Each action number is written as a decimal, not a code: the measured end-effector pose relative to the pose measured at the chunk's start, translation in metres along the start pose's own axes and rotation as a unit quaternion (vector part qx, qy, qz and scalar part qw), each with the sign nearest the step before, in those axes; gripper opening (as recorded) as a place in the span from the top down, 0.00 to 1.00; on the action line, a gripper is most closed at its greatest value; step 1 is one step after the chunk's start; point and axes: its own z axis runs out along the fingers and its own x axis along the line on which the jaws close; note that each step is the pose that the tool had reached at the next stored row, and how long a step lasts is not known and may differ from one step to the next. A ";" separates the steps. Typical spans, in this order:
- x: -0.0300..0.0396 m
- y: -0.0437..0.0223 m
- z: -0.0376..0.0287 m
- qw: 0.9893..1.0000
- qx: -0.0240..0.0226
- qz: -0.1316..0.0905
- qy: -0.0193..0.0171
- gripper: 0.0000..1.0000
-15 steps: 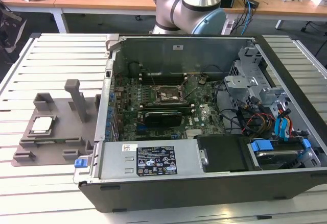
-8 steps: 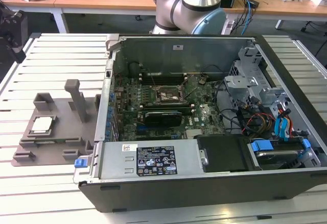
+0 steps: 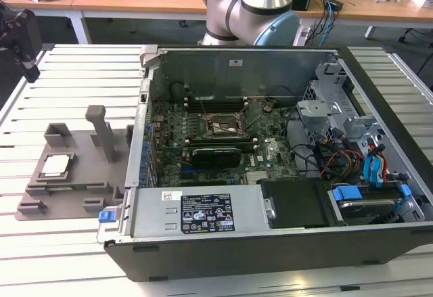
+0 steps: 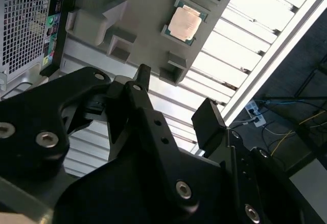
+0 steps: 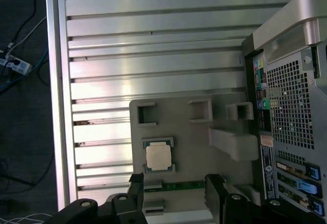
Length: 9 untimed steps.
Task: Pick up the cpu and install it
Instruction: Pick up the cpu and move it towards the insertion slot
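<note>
Silvery cpu (image 5: 158,156): flat in a pocket of the grey tray (image 3: 84,175), beside the open computer case (image 3: 270,243) (on the exterior view's left).
Gripper (image 4: 176,92): above the tray, clear of the cpu, fingers apart, holding nothing.

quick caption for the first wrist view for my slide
Empty open gripper facing the cpu, which lies in a grey tray on the slatted table beside the computer case.

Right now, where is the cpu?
The cpu sits on the grey fixture tray at the exterior view's left, beside the open computer case.
</note>
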 end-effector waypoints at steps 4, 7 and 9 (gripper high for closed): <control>0.0001 0.0000 0.0004 1.000 0.017 -0.008 -0.001 0.40; 0.0002 0.0000 0.0016 1.000 0.017 -0.009 -0.001 0.40; 0.0003 -0.0001 0.0040 1.000 0.017 -0.009 -0.001 0.40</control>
